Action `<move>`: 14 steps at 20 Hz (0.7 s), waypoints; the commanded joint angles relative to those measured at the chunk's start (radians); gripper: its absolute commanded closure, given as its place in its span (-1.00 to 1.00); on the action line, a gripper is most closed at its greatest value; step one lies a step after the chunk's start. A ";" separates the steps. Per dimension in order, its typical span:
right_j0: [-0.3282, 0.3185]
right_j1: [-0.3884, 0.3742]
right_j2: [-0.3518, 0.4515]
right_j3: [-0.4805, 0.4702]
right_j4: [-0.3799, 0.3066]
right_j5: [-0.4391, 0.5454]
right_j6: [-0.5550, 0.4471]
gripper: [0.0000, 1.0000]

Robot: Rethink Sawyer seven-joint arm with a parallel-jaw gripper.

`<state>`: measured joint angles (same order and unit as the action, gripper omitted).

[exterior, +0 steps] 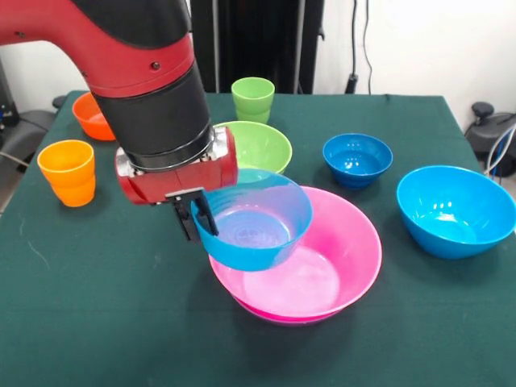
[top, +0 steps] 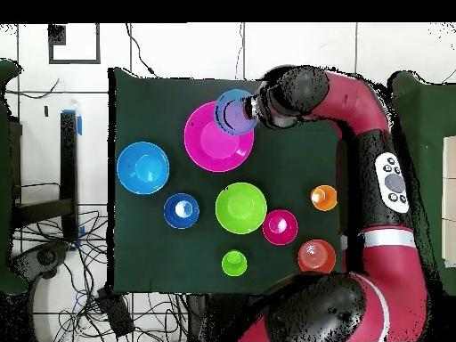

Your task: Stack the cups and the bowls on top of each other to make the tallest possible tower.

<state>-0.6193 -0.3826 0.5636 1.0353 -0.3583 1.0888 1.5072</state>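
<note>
Gripping a light-blue bowl (exterior: 254, 219) by its rim, the claw (exterior: 196, 218) has its fingers closed over the bowl's left edge in the front view, one finger inside the wall and one outside, so the bowl hangs off to the right of the claw and tilts a little. It hovers above the left part of the pink bowl (exterior: 322, 274), which sits on the green surface (exterior: 105, 314) at lower centre of the frame; a darker rim peeks out beneath the pink one, so it seems to rest on another bowl.

What could go wrong: the hold is a thin pinch on one edge, and glossy plastic may slip or swing, so the bowl could twist in the claw. Because the bowl is off-centre over the pink one, a release here would likely land it against the sloping left wall, where it could slide, tip on its side or rest crooked, leaving a poor seat for later pieces. Pushing down too far could also shove the pink bowl across the cloth.

Seen from overhead, the held bowl overlaps the upper right rim of the pink bowl, with the claw just to its right.

The lime green bowl (exterior: 256, 145) lies just behind, close to the arm.
</note>
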 commanded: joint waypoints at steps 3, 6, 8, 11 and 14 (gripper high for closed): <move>-0.003 -0.007 -0.014 0.223 -0.072 -0.158 -0.097 1.00; 0.000 0.001 -0.015 0.236 -0.073 -0.189 -0.078 1.00; 0.002 0.001 -0.017 0.252 -0.071 -0.209 -0.063 1.00; 0.006 -0.002 -0.020 0.277 -0.064 -0.234 -0.037 1.00; 0.008 -0.011 -0.024 0.305 -0.060 -0.253 -0.015 1.00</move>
<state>-0.6292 -0.3815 0.5636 1.2062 -0.3662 0.9130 1.5072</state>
